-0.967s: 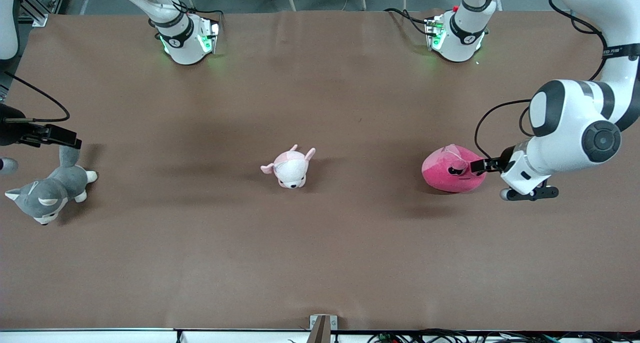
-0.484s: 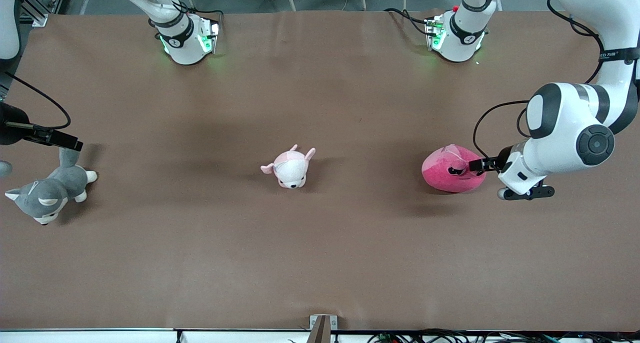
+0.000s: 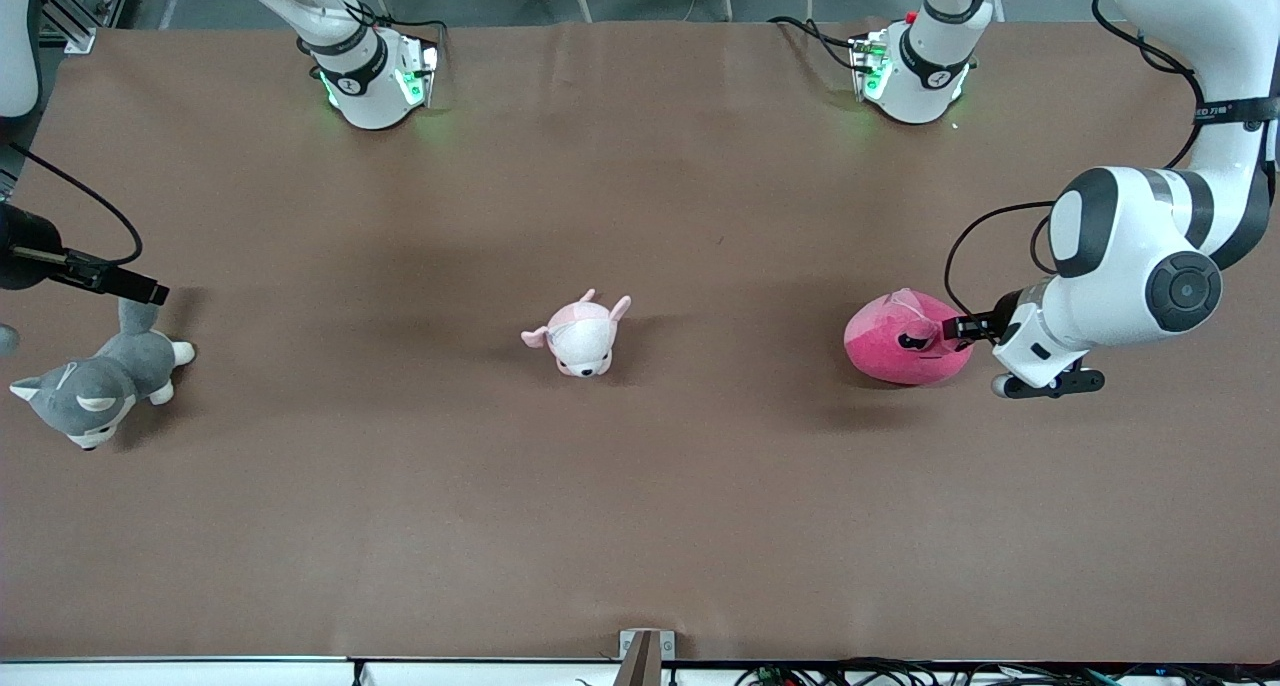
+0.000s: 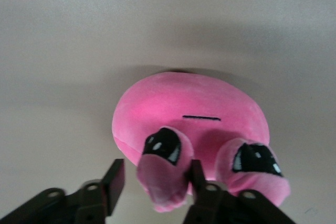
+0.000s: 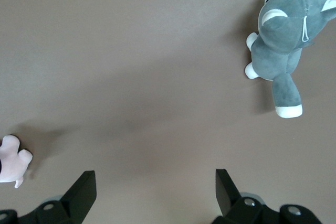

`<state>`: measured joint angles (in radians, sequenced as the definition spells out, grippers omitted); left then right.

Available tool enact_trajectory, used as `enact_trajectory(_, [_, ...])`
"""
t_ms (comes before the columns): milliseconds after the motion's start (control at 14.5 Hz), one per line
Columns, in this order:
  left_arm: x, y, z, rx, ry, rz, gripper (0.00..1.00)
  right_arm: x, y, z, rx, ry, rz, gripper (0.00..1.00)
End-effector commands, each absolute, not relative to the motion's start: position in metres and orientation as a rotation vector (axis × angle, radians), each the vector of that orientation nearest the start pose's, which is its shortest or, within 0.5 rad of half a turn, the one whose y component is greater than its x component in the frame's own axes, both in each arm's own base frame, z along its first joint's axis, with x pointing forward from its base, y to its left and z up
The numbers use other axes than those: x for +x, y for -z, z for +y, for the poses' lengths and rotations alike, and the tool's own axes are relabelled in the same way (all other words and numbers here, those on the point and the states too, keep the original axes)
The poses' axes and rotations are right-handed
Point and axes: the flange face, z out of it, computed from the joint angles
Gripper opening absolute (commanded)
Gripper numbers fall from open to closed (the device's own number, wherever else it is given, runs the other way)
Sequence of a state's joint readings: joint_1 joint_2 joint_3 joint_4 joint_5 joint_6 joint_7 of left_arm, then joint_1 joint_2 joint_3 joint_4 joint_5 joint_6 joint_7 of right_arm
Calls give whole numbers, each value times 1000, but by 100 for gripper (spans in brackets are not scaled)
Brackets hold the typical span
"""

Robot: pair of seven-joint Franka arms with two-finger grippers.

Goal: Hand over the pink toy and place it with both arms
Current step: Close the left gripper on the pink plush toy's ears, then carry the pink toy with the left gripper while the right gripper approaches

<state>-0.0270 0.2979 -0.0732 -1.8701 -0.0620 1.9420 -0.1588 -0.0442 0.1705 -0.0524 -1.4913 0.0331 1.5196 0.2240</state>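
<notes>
Front view: the pink toy (image 3: 905, 341) sits on the brown table (image 3: 640, 526) toward the left arm's end, about level with the small pale pink plush (image 3: 580, 336) at the table's middle. The left gripper (image 3: 962, 328) is at the toy's edge on the side toward the left arm's end, well above the table top. In the left wrist view its two black fingers (image 4: 114, 179) stand a little apart with one of the toy's ear flaps (image 4: 163, 169) between them; the finger nearer the second flap looks to touch the held flap, while the other finger stands slightly off it, so the jaws are narrowed around the flap but I cannot tell whether they grip it firmly. The toy's body (image 4: 189, 114) rests on the table in that view.

The right gripper (image 3: 130, 288) hangs over the right arm's end of the table, above the tail of the grey-and-white dog (image 3: 95, 386). The right wrist view shows its fingers (image 5: 84, 192) spread wide with nothing between them, the dog (image 5: 286, 51) lying below. The right arm waits.
</notes>
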Motion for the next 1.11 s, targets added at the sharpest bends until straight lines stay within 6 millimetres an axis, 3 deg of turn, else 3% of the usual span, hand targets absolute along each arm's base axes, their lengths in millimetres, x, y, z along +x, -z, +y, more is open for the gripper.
enact_trajectory(0, [592,-340,-68,-3163,-353,-174,23,590,-560,-56,-3048,-232,535,100])
enact_trajectory(207, [591,-341,-75,-3151,-352,-243,5,590,-559,-52,-3046,-240,556,100])
enact_trajectory(484, [587,-362,-91,-3152,-341,-257,1,590,-560,-44,-3030,-248,669,100])
enact_trajectory(760, [580,-419,-118,-3144,-368,-240,1,590,-561,-17,-3002,-267,850,100])
enact_trajectory(1037, [573,-501,-169,-3154,-410,-241,0,588,-563,44,-2938,-274,1102,100])
